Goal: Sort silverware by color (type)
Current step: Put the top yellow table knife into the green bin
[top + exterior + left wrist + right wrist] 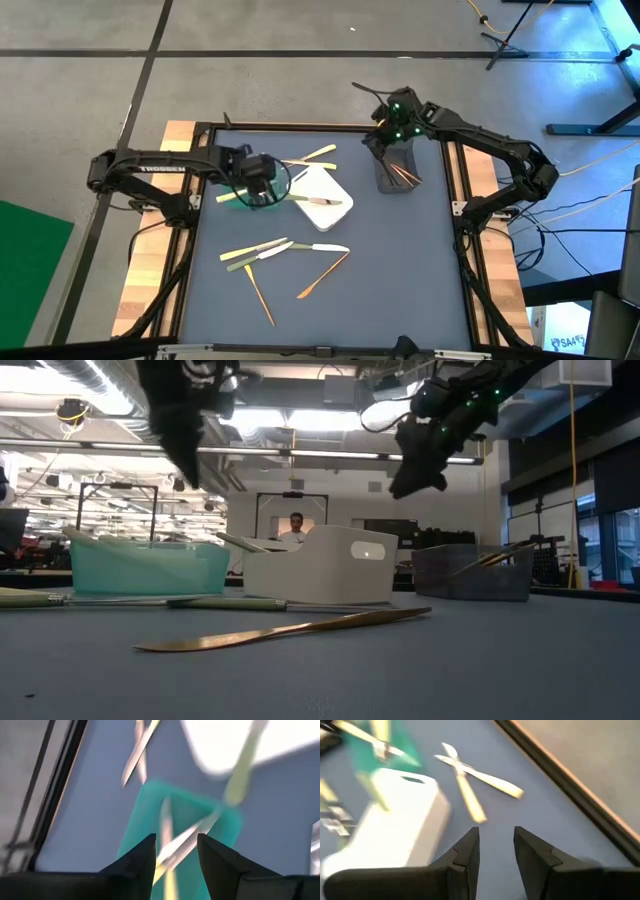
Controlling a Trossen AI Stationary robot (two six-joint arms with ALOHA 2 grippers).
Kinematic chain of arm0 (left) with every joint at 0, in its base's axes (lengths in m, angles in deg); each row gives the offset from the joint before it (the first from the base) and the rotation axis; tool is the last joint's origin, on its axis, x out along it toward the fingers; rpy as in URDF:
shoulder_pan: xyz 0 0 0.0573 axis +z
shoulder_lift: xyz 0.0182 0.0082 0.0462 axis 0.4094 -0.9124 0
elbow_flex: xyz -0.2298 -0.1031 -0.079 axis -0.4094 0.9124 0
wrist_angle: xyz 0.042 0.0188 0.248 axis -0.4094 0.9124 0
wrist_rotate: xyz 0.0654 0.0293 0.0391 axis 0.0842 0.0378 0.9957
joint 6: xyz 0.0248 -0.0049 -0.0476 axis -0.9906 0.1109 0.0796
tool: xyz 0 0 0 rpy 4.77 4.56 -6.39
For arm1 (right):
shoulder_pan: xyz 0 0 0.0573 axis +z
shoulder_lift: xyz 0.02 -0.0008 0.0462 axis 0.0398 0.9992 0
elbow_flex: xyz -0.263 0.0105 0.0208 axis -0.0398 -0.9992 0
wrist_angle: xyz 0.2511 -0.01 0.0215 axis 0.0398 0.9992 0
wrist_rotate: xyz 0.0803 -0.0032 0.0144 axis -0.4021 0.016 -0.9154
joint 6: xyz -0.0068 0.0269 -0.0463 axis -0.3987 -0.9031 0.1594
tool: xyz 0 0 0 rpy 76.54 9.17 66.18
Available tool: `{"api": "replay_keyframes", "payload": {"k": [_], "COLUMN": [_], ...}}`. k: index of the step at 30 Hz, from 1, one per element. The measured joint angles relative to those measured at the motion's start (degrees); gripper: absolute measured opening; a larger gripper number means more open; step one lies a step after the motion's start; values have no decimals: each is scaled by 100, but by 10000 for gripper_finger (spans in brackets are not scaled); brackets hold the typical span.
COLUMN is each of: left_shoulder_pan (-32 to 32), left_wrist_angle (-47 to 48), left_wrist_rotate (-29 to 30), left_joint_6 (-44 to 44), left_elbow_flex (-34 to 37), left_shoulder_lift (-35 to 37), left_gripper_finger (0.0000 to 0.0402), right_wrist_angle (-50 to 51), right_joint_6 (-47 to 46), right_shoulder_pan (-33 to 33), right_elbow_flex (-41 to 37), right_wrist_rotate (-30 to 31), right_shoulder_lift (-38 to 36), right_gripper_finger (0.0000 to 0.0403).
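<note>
The left gripper [176, 854] is held parted and empty above the translucent teal plastic bin [247, 196]. The right gripper [496, 851], likewise parted and empty, is held above the dark grey bin [398, 171]. A pale yellow utensil [318, 154] could be misgripped where it is crossed by another.

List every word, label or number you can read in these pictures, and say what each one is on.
"TROSSEN": white letters on the left arm, read in the high view.
Print on a box by the table's corner: too cut off to read.
Low and wrist views: no readable text.
</note>
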Motion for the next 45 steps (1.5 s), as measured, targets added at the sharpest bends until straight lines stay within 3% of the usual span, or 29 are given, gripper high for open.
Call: {"api": "replay_keyframes", "payload": {"k": [4, 17, 27, 35, 45], "left_shoulder_pan": [-288, -770, -766, -762, -762], "left_wrist_angle": [-572, -1834, -1891, -1891, -1887], "left_wrist_rotate": [-13, 4, 41, 50, 183], "left_joint_6": [119, 117, 107, 107, 109], "left_elbow_flex": [0, 0, 0, 0, 2], "left_shoulder_lift": [18, 18, 15, 13, 13], "left_gripper_finger": [137, 137, 137, 137, 137], "right_wrist_angle": [-440, -2189, -2245, -1660, -1594], "right_joint_6": [-1, 36, 587, 1136, 1345], "right_shoulder_pan": [85, 531, 518, 391, 406], "right_elbow_flex": [0, 0, 0, -1, -4], "right_wrist_rotate": [-556, -525, -455, 19, 25], "right_shoulder_lift": [0, 0, 4, 47, 782], "right_gripper_finger": [111, 111, 111, 111, 111]}}
